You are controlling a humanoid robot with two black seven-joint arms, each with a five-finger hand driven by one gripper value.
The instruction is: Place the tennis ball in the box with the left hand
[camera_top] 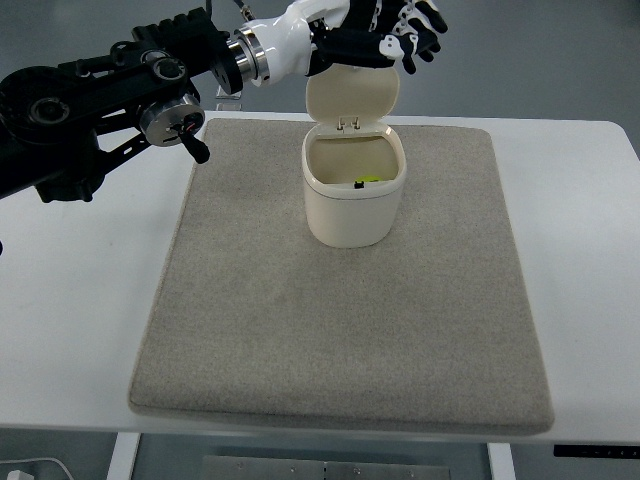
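— Where's the tennis ball?

— Inside the cream box. A sliver of yellow-green shows just behind the near rim, just beside a small dark latch; the rest is hidden by the rim.

— And the box itself?

— Upright on the grey felt mat, toward the mat's far edge, with its hinged lid flipped up behind the opening. The mat lies on a white table.

— The left hand?

— Above and behind the box, over the raised lid. Its black fingers are loosely spread and hold nothing. Its arm reaches in from the left of the box.
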